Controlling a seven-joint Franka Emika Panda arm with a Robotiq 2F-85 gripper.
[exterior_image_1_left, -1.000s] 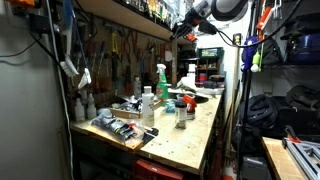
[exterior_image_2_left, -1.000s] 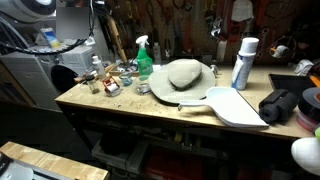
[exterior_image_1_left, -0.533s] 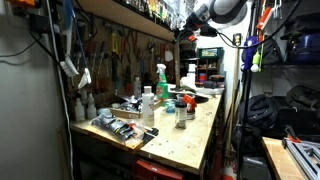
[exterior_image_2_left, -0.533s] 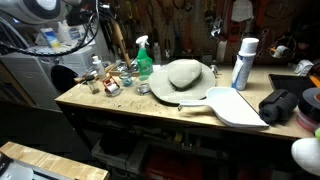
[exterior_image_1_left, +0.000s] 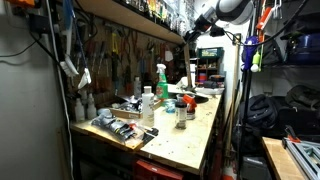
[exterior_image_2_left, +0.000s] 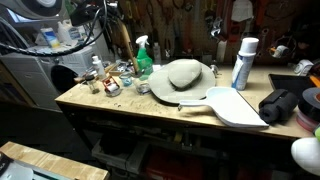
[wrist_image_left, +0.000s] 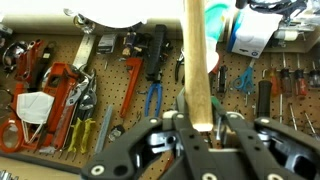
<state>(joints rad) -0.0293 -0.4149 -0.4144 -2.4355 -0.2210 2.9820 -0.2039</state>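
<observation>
My gripper (wrist_image_left: 200, 125) is shut on a pale wooden handle (wrist_image_left: 196, 60) that runs straight up out of the jaws in the wrist view. Behind it is a pegboard wall with hanging tools. In both exterior views the gripper (exterior_image_1_left: 194, 30) (exterior_image_2_left: 104, 14) is high above the workbench, close to the tool wall. The wooden handle (exterior_image_2_left: 122, 42) hangs down from it near the pegboard. What is on the handle's far end is hidden.
The workbench (exterior_image_2_left: 150, 105) carries a green spray bottle (exterior_image_2_left: 143, 57), a grey hat (exterior_image_2_left: 185, 73), a white dustpan-like scoop (exterior_image_2_left: 232, 105), a white can (exterior_image_2_left: 244, 62) and small bottles (exterior_image_1_left: 148, 105). Red pliers (wrist_image_left: 55, 95), blue pliers (wrist_image_left: 153, 95) and a white mask (wrist_image_left: 33, 105) hang on the pegboard.
The arm has shifted sideways along the tool wall, carrying the wooden handle with it. The things on the bench have not moved.
</observation>
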